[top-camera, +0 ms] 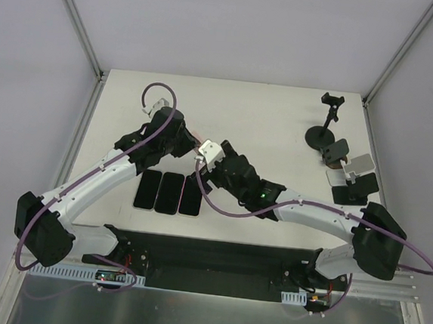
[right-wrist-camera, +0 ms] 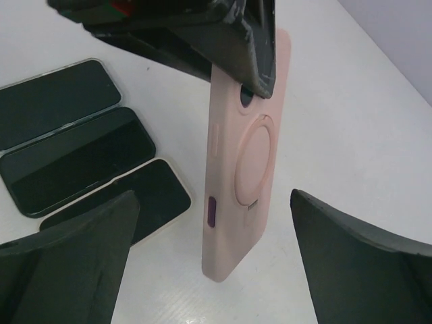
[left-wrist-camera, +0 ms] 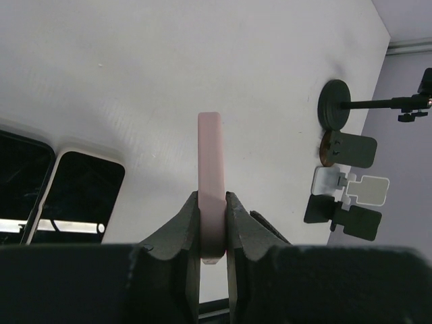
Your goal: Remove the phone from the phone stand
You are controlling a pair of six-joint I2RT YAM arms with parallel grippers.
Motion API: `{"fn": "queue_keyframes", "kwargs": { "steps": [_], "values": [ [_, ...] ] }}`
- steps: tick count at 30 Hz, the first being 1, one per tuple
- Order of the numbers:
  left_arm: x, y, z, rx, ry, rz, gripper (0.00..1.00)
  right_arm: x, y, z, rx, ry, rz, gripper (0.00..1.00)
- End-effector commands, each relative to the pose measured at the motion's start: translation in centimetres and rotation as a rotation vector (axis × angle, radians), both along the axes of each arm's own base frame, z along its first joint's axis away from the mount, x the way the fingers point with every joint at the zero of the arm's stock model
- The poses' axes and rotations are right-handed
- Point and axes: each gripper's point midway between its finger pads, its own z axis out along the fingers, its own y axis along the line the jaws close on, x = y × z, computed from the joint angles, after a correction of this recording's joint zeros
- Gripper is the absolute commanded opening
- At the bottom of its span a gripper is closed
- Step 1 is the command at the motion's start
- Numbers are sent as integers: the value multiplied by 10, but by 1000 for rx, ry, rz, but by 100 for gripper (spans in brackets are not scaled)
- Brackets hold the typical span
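Pinching the pink phone (right-wrist-camera: pixel 243 169) by its upper end, the left fingers (left-wrist-camera: pixel 182 229) are closed nearly all the way on its two flat faces, so it hangs upright and edge-on over the middle of the tabletop (top-camera: pixel 267 106); its lower end hangs well clear of the surface. The right fingers (right-wrist-camera: pixel 74 250) are spread as wide as they go, one on each side of the phone and apart from it, holding nothing.

The phone looks like a stiff slab of moderate weight in a soft matte case; the case should grip well, while the glass under it would not forgive a drop. A hold across the flat faces near one end, as now, seems sound; a second hold lower on the body, clear of the side button and the raised ring on the back, would steady it.

It is already well apart from the phone stands (top-camera: pixel 345 169), which cluster by the right edge toward the far right corner, beside a round-based clamp stand (top-camera: pixel 321 133); the task is still under way. Three other phones (top-camera: pixel 168 192) lie face up, side by side, toward the near edge.

The tabletop is plain, matte and white; pale walls with metal corner posts enclose it.
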Motion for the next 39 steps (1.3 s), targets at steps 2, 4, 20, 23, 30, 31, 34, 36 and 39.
{"fn": "queue_keyframes", "kwargs": {
  "steps": [2,4,20,23,30,31,34,36,39],
  "values": [
    [-4,-7,38,-122,-61,8,0,34,7,38,41,-159,-161,92],
    [-5,-7,39,-124,-64,3,0,36,15,34,28,-173,-157,88],
    [-2,3,53,-54,-151,-14,17,30,23,42,-27,-240,-167,3],
    [3,4,64,-19,-227,-41,41,27,20,45,-11,-218,-171,1],
    [4,41,107,165,-540,-39,94,20,2,38,13,-101,-205,1],
    [3,49,109,237,-587,-57,96,19,-2,40,22,-86,-207,1],
    [-5,69,107,350,-674,-53,99,19,-16,34,88,40,-250,1],
    [-11,81,100,419,-740,-58,99,23,-33,25,181,174,-322,1],
    [-22,83,84,504,-834,-139,99,26,-49,10,324,364,-399,1]
  ]
}}
